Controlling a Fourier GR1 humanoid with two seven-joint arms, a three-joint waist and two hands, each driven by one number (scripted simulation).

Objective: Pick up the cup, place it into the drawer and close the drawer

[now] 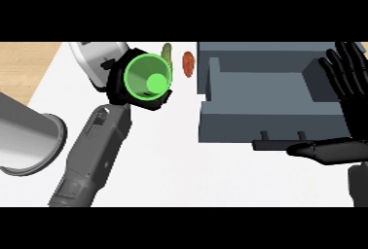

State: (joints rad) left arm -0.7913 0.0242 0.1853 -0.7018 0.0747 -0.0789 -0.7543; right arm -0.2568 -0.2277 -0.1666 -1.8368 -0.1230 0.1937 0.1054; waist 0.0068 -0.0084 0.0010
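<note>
The green cup sits in the upper middle of the frame, a little left of centre, and the left hand has it. Black fingers are wrapped round the outside of it, with the cup tipped so that I look straight into its open mouth and see the round bottom inside. The grey left forearm runs up to it from the lower left corner.

The cup is outside the drawer, just to the left of it. The drawer is a blue-grey box filling the right-centre of the frame and it is pulled open, showing its hollow inside. Its dark handle sticks out from the front wall, toward the bottom of the frame.

The right hand is at the right edge, fingers straight, spread apart and pointing up, holding nothing. Its thumb reaches leftward, close by the handle's right end; whether they touch I cannot tell.

Between cup and drawer, near the top, are a small olive-green item and a reddish-brown one. A white and grey object shows behind the cup at upper left, and a large grey metal cylinder lies at the left edge on the white counter.
</note>
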